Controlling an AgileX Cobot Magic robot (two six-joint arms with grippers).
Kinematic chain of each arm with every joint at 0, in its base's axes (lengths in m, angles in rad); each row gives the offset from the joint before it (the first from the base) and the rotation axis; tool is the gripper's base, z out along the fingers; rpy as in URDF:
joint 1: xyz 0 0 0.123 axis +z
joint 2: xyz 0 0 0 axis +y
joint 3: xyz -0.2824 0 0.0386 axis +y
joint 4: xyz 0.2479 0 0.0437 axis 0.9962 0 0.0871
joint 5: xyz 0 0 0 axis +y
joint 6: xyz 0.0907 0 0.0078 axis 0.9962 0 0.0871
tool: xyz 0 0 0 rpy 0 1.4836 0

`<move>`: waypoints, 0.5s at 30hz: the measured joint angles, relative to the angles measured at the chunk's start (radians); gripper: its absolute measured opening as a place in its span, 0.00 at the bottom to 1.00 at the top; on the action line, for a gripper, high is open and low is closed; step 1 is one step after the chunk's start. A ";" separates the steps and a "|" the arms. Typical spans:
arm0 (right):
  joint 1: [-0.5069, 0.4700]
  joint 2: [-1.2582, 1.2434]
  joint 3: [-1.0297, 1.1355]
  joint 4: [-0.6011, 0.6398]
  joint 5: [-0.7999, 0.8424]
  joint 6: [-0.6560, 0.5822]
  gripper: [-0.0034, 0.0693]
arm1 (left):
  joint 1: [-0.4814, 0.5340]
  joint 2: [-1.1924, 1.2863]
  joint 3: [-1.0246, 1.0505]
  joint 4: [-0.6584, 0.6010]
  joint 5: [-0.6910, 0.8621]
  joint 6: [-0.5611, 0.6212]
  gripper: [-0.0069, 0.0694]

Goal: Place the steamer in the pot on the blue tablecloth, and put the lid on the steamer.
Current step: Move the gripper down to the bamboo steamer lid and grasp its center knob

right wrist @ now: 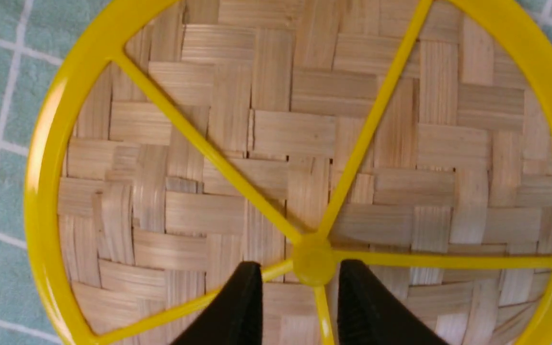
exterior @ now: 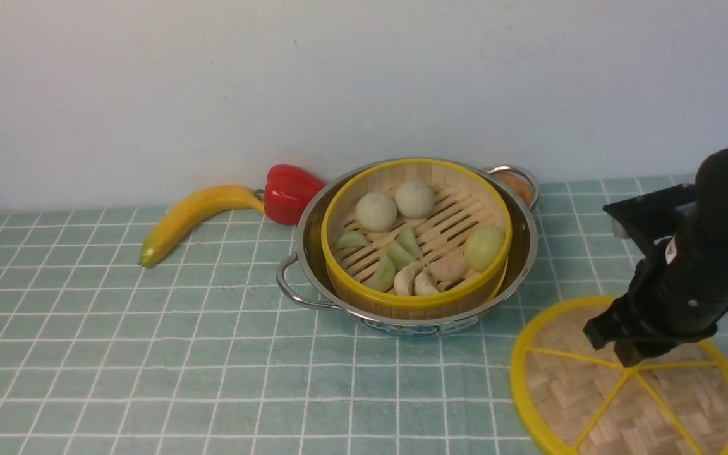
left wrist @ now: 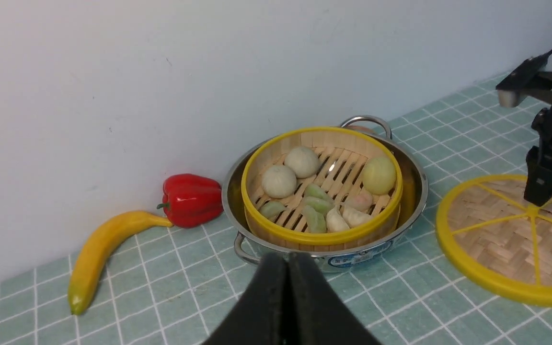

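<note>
The steamer (exterior: pixel 416 304) is seated inside the pot (exterior: pixel 523 253), and no cover is on it. Pale buns and dumplings are seen on its slatted floor. The pot is stood on the blue tablecloth (exterior: pixel 149 354), towards the far middle of the scene.

The lid (exterior: pixel 566 385) is laid flat on the tablecloth at the near right. It is clear of the pot, nearer and further right than it.

The right end effector (exterior: pixel 629 355) is held pointing down over the centre of the lid. In the right wrist view its two black fingers (right wrist: pixel 242 306) are seen parted, and the lid's small yellow knob (right wrist: pixel 313 261) is placed between their tips. A strip of woven bamboo is visible between the knob and one finger, so the knob is not clamped. Whether the tips are touching the lid cannot be told.

The left end effector (left wrist: pixel 288 258) is kept at the near left, well apart from the pot and the lid. Its fingers are pressed together and nothing is held between them.

A banana (exterior: pixel 193 212) and a red pepper (exterior: pixel 288 189) are laid by the far wall to the left of the pot. The pepper is just beside the pot, and the banana's stem end is set against the pepper.
</note>
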 joint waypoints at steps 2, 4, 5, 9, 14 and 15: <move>0.000 0.027 0.000 -0.005 -0.015 0.000 0.38 | 0.000 -0.031 0.006 -0.010 -0.001 0.000 0.06; 0.000 0.045 0.000 -0.005 -0.024 0.000 0.38 | 0.000 -0.040 0.006 -0.013 -0.003 0.000 0.06; 0.000 0.059 0.000 -0.006 -0.028 0.000 0.38 | 0.000 -0.046 0.006 -0.014 -0.002 0.000 0.06; 0.000 0.073 0.000 -0.014 -0.025 0.018 0.27 | 0.000 -0.048 0.006 -0.014 -0.002 0.000 0.07; 0.000 0.055 -0.001 -0.026 0.028 0.036 0.25 | 0.000 -0.048 0.006 -0.015 -0.002 -0.001 0.07; 0.000 0.053 -0.001 -0.026 0.032 0.038 0.25 | 0.000 -0.048 0.006 -0.015 -0.002 -0.001 0.07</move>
